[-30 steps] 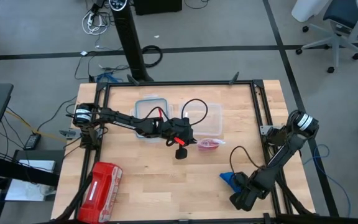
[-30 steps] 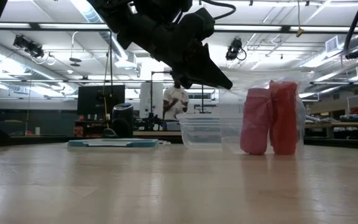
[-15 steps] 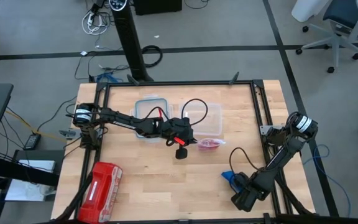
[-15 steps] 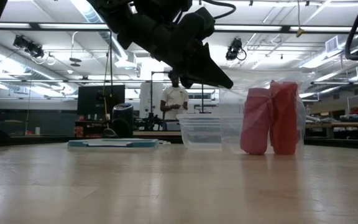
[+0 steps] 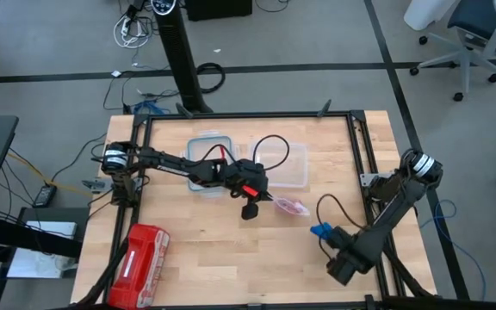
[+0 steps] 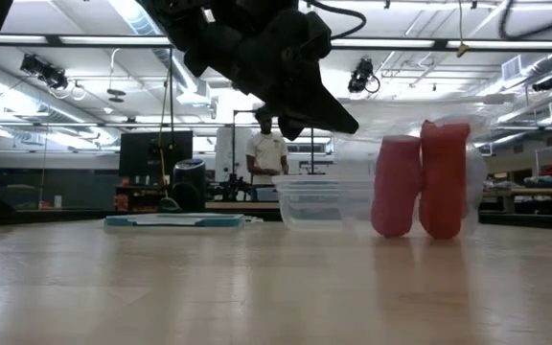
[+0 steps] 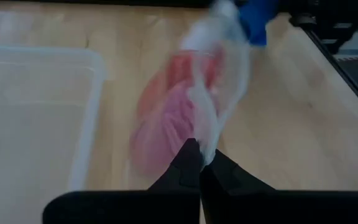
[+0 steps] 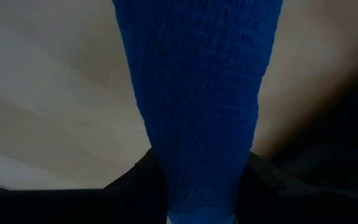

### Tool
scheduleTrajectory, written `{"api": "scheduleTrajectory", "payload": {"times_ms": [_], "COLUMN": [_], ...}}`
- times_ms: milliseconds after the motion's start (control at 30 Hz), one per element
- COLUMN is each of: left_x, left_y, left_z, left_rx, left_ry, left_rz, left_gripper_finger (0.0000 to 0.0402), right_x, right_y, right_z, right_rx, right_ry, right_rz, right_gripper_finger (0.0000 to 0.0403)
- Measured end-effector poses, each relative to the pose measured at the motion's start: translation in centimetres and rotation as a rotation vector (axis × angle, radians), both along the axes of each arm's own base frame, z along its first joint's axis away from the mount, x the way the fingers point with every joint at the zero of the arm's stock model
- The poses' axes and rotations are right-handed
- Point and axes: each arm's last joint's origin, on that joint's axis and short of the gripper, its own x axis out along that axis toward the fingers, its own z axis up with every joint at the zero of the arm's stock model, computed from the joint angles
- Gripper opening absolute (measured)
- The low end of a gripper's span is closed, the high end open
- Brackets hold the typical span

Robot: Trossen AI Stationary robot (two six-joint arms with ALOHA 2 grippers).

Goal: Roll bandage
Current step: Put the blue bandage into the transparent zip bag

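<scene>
Since a second ago the right gripper [image 5: 324, 232] has lifted and swung toward the middle of the tabletop [image 5: 196, 258], carrying the bandage [image 5: 319, 231] with it, and the clear bag of red-pink rolls [image 5: 290, 206] has shifted a little toward the right arm. In the right wrist view the blue bandage [image 8: 197, 106] runs straight out from between the dark fingers [image 8: 135, 177], which are pressed tight against both its sides. The left gripper [image 5: 265, 200] sits near the tabletop's middle, just in front of the clear plastic containers [image 5: 284, 164]; its fingers [image 7: 188, 165] are pinched together on a fold of the clear bag [image 7: 219, 68]. In the low view the two red-pink rolls [image 6: 420, 177] stand upright side by side inside the bag. A red zip pouch [image 5: 140, 254] lies at the near left corner. A person [image 6: 268, 151] stands in the room behind.
</scene>
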Motion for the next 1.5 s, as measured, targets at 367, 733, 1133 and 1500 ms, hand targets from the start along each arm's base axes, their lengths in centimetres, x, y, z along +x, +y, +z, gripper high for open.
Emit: {"api": "scheduleTrajectory", "payload": {"times_ms": [367, 733, 1133, 1500], "left_x": [0.4, 0.4, 0.4, 0.5], "left_y": [0.3, 0.2, 0.1, 0.0], "left_z": [0.9, 0.8, 0.9, 1.2], "left_rx": [-0.015, -0.014, -0.024, -0.061], "left_ry": [-0.023, -0.013, -0.025, -0.048], "left_rz": [0.021, 0.016, -0.008, -0.037], "left_gripper_finger": [0.0000, 0.0000, 0.0000, 0.0000], "right_x": [4.5, 7.5, 9.3, 9.2], "right_y": [-4.8, -9.4, -7.8, -6.5], "right_z": [7.3, 7.2, 12.0, 9.3], "right_rx": [-0.147, -0.052, -0.527, -0.839], "right_ry": [-0.012, 0.040, -0.428, -0.611], "right_rz": [0.170, 0.169, 0.440, 0.432], "right_gripper_finger": [0.0127, 0.0127, 0.0127, 0.0127]}}
